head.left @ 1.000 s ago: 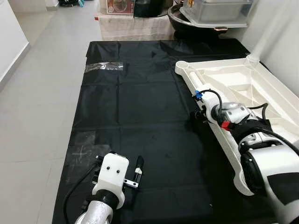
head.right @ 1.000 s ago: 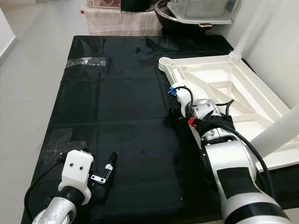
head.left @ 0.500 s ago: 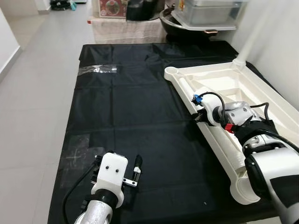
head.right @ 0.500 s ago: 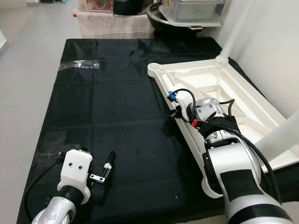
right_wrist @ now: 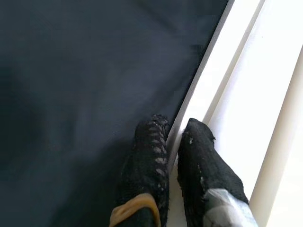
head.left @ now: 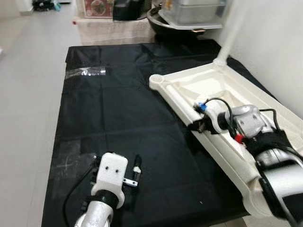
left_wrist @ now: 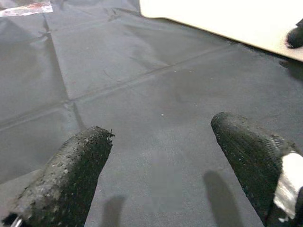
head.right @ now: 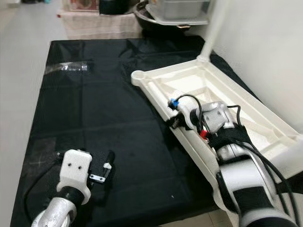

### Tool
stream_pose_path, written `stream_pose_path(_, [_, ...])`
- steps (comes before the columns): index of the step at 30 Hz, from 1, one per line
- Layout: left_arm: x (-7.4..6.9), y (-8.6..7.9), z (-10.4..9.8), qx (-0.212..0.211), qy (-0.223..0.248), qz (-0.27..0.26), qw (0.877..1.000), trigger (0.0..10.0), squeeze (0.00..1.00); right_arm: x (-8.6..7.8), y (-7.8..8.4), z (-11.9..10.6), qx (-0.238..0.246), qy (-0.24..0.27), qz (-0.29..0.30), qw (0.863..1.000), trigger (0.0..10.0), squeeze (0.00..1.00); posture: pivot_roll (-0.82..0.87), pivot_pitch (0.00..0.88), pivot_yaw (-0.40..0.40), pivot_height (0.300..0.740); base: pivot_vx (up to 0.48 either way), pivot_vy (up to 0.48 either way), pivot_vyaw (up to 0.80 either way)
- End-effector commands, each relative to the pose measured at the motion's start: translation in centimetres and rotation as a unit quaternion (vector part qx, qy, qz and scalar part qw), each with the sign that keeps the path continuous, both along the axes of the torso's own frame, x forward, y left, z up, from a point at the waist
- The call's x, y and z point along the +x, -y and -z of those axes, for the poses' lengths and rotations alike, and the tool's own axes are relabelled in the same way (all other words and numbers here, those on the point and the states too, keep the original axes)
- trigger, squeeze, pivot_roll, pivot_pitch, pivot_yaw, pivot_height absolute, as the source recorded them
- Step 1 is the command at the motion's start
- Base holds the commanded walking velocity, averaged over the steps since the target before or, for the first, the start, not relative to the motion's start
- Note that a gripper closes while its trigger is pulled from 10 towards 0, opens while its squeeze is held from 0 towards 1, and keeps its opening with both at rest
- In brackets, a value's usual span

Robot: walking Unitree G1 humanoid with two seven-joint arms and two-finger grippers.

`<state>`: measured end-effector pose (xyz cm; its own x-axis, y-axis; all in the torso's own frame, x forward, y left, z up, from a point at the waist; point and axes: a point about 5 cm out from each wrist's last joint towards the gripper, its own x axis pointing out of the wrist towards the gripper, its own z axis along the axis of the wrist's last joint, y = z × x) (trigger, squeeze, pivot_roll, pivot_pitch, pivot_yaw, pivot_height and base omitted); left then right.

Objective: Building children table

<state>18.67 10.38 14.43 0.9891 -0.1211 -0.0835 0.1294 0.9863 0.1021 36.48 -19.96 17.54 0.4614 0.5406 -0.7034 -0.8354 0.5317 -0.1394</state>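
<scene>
an upturned white plastic children's table top [head.left: 246, 113], ribbed on its underside, is seen at the right of the frame, lying on a black plastic sheet [head.left: 118, 109] spread over a table. one white tubular leg [head.left: 226, 38] is already standing in the far corner socket near the upper right, while the rounded near-left corner socket [head.left: 161, 81] is left unfilled, so the assembly is judged to be partly done.

the right gripper [right_wrist: 174, 142] is clamped on the long outer rim of the table top, right of centre in the head views, one finger outside against the sheet and the other inside the rim channel. the rim is probably gripped there so the panel can be dragged or turned on the sheet, the thin edge being the only part narrow enough to be pinched.

the left gripper [left_wrist: 161, 156] is held low over the bare sheet at the lower left, its fingers [left_wrist: 71, 170] spread apart with nothing between them, apparently kept free of the work. storage tubs and a dark pan [head.left: 175, 23] are stacked along the top edge.
</scene>
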Motion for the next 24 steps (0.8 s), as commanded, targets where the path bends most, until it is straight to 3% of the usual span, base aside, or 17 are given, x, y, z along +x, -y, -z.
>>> stream_pose_path(1, [0.0, -0.2, 0.6, 0.008, -0.013, -0.008, 1.000, 10.0, 0.00, -2.6, -2.4, 1.5, 0.022, -0.060, -0.171, 0.983, 0.0, 0.00, 0.10, 0.148, -0.085, 0.740, 0.000, 0.000, 0.00])
stream_pose_path(2, [0.0, -0.2, 0.6, 0.008, -0.013, -0.008, 1.000, 10.0, 0.00, -2.6, -2.4, 1.5, 0.022, -0.060, -0.171, 0.983, 0.0, 0.00, 0.10, 0.148, -0.085, 0.740, 0.000, 0.000, 0.00])
stream_pose_path(3, [0.0, -0.2, 0.6, 0.009, -0.013, -0.009, 1.000, 10.0, 0.00, -3.4, -2.4, 1.4, 0.027, -0.065, -0.209, 0.975, 0.0, 0.00, 0.10, 0.148, -0.084, 0.740, 0.000, 0.000, 0.00])
stream_pose_path(5, [0.0, -0.2, 0.6, 0.009, -0.013, -0.009, 1.000, 10.0, 0.00, -3.4, -2.4, 1.4, 0.027, -0.065, -0.209, 0.975, 0.0, 0.00, 0.10, 0.148, -0.084, 0.740, 0.000, 0.000, 0.00])
stream_pose_path(7, [0.0, -0.3, 0.6, 0.009, -0.013, -0.009, 1.000, 10.0, 0.00, -4.8, -2.4, 0.7, 0.041, -0.073, -0.273, 0.958, 0.0, 0.00, 0.10, 0.150, -0.085, 0.740, 0.000, 0.000, 0.00])
stream_pose_path(9, [0.0, -0.3, 0.6, 0.010, -0.013, -0.010, 1.000, 10.0, 0.00, -5.1, -2.1, 0.4, 0.033, -0.067, -0.297, 0.952, 0.0, 0.00, 0.10, 0.150, -0.085, 0.740, 0.000, 0.000, 0.00])
stream_pose_path(14, [0.1, -0.3, 0.6, 0.010, -0.013, -0.010, 1.000, 10.0, 0.00, -5.4, -1.9, 0.2, 0.026, -0.063, -0.313, 0.947, 0.0, 0.00, 0.10, 0.150, -0.085, 0.740, 0.000, 0.000, 0.00])
stream_pose_path(18, [0.1, -0.3, 0.7, 0.010, -0.013, -0.008, 1.000, 10.0, 0.00, -5.4, -1.7, -0.6, -0.043, -0.018, -0.360, 0.932, 0.0, 0.00, 0.10, 0.147, -0.080, 0.740, 0.000, 0.000, 0.00])
stream_pose_path(21, [0.2, -0.3, 0.6, 0.010, -0.012, -0.008, 1.000, 10.0, 0.00, -5.2, -2.1, -1.1, -0.060, 0.013, -0.364, 0.929, 0.0, 0.00, 0.10, 0.145, -0.083, 0.740, 0.000, 0.000, 0.00])
stream_pose_path(22, [0.2, -0.3, 0.6, 0.010, -0.012, -0.008, 1.000, 10.0, 0.00, -4.8, -2.7, -1.8, -0.055, 0.041, -0.355, 0.932, 10.0, 0.00, 0.10, 0.145, -0.083, 0.740, 0.000, 0.000, 0.00])
stream_pose_path(24, [0.2, -0.3, 0.6, 0.010, -0.012, -0.008, 1.000, 10.0, 0.00, -4.8, -2.7, -1.8, -0.055, 0.041, -0.355, 0.932, 10.0, 0.00, 0.10, 0.145, -0.083, 0.740, 0.000, 0.000, 0.00])
